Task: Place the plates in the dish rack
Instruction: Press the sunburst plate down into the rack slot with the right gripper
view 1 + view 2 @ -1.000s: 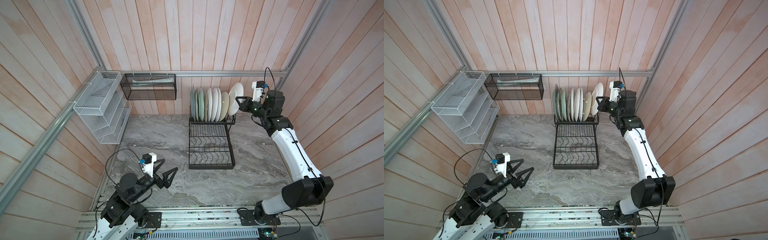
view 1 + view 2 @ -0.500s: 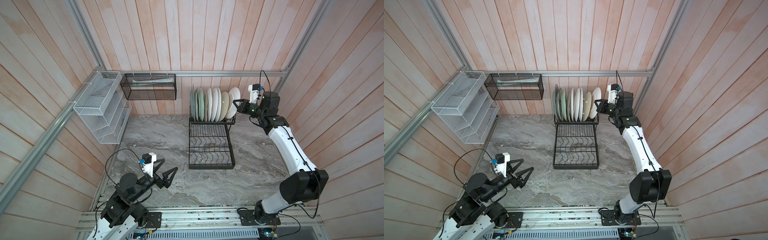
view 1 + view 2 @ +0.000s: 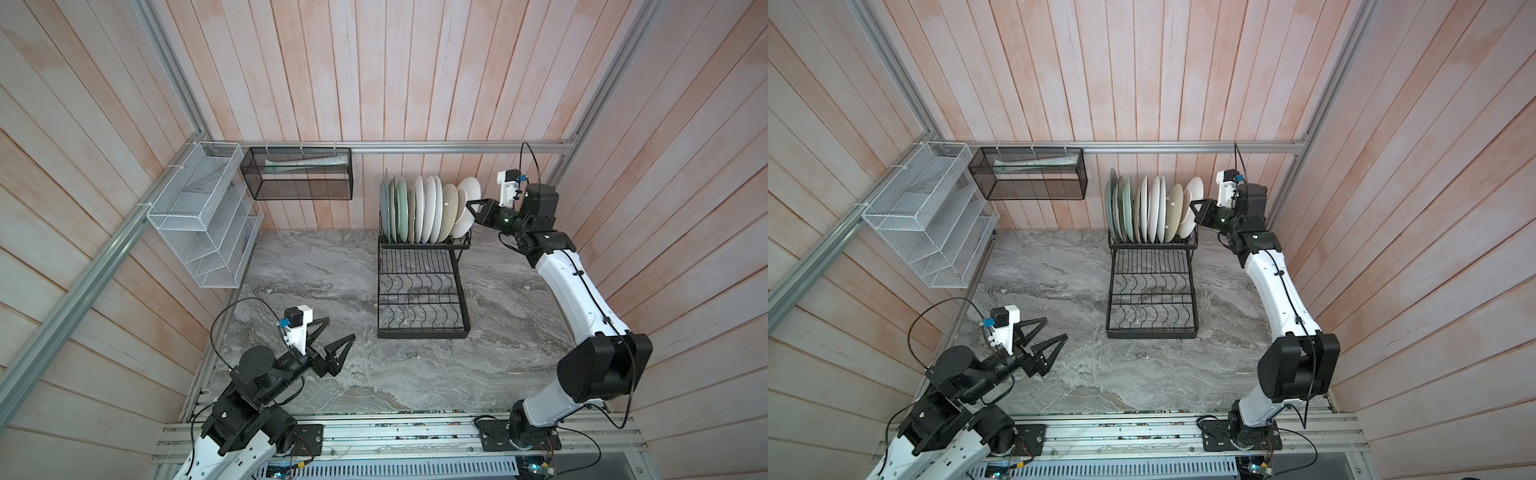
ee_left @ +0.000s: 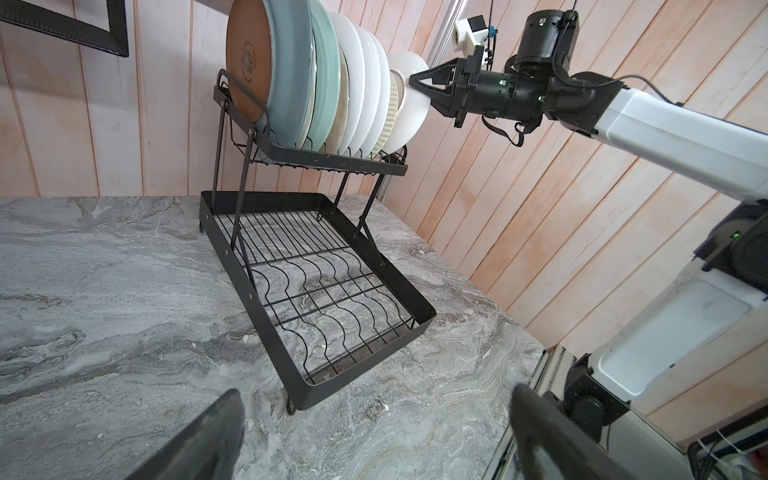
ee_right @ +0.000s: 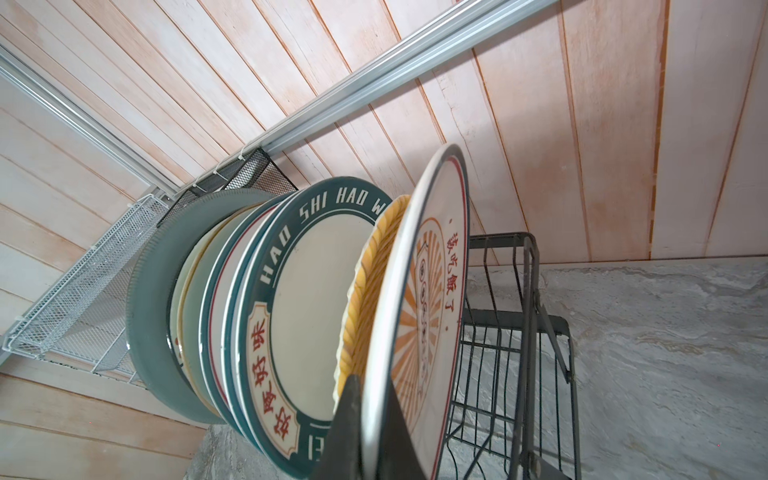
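The left gripper [image 3: 340, 328] hovers above the counter's [image 3: 332, 257] near left corner, jaws wide apart and holding nothing. Mid-counter toward the back wall stands the rack [image 3: 422, 334], its raised tier carrying a row of plates [image 3: 415, 212] on edge. At the row's right end a sunburst plate [image 5: 432, 291] (orange rays, red lettering) leans rightward off the yellow plate [image 5: 370, 266], its rim clamped between the right gripper's [image 5: 372, 395] closed jaws.

We've got a black wire dish rack [image 3: 420, 294] and a grey marbled counter [image 3: 316, 266]; sunburst plate [image 5: 432, 291]: white, orange rays, red lettering; ribbed plate [image 5: 372, 270]: yellow; banded plate [image 5: 311, 299]: cream, dark green rim, white letters; end plate [image 5: 143, 311]: teal.
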You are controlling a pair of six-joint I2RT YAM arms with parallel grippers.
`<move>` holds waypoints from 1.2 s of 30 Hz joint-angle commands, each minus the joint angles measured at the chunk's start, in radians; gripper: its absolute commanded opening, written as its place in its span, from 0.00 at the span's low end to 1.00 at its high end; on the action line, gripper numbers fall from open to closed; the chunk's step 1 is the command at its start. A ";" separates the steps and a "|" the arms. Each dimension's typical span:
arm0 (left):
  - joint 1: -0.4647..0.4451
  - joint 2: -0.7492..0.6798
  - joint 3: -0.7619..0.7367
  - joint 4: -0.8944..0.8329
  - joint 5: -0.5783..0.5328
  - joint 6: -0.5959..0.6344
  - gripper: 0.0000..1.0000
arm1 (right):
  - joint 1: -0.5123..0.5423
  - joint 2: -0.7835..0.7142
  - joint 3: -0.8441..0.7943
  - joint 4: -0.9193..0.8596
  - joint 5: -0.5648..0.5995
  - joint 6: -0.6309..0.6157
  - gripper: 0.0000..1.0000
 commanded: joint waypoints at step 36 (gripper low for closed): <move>0.004 -0.024 0.002 0.012 0.000 0.003 1.00 | 0.001 0.010 0.028 0.001 -0.013 -0.039 0.00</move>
